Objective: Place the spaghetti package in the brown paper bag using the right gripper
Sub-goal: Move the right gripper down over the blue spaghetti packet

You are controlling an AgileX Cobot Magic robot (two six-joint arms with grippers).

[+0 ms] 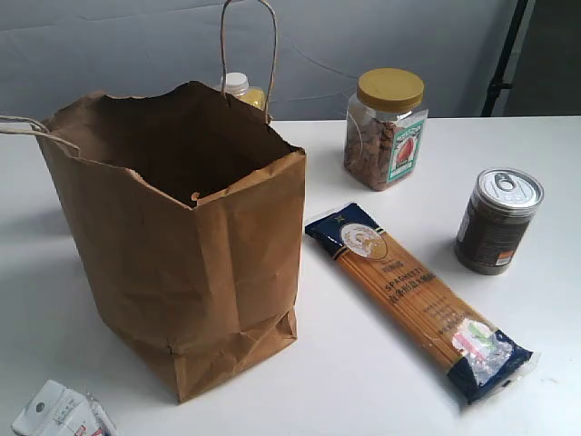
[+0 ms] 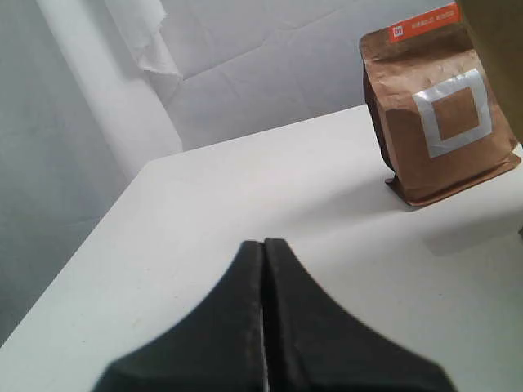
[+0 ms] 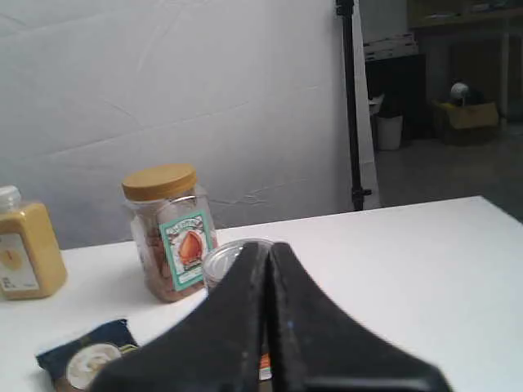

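Observation:
The spaghetti package lies flat on the white table, slanting from beside the bag toward the front right. Its dark blue end with the cream label shows in the right wrist view. The brown paper bag stands upright and open on the left, its loop handles raised. Neither arm appears in the exterior view. My right gripper is shut with nothing in it, set back from the package. My left gripper is shut and empty above bare table.
A clear jar with a yellow lid stands behind the package, a tin can to its right. A yellow bottle stands behind the bag. A small brown pouch with a red label stands by the left gripper. A white carton lies front left.

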